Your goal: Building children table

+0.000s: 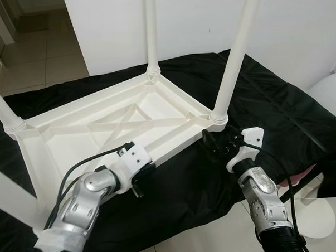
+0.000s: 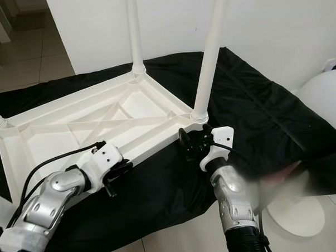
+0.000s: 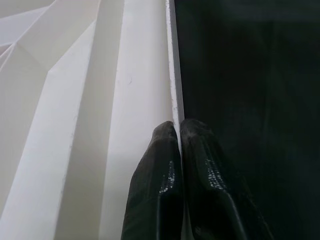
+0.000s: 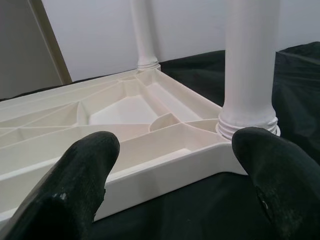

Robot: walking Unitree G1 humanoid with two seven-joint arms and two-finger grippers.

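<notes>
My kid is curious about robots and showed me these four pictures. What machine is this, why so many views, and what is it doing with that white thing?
It is a humanoid robot with two silver arms, each ending in a pincer of two black fingers. The two wide pictures come from the two eyes of its head camera, looking down; the two close-ups come from cameras on its wrists.

In front of it, an upside-down white plastic children's table lies on a black cloth, with its legs pointing up.

The left pincer has its fingers closed on the thin rim of the tabletop. The right pincer is open, near the table corner where a leg is fitted, holding nothing.
</notes>
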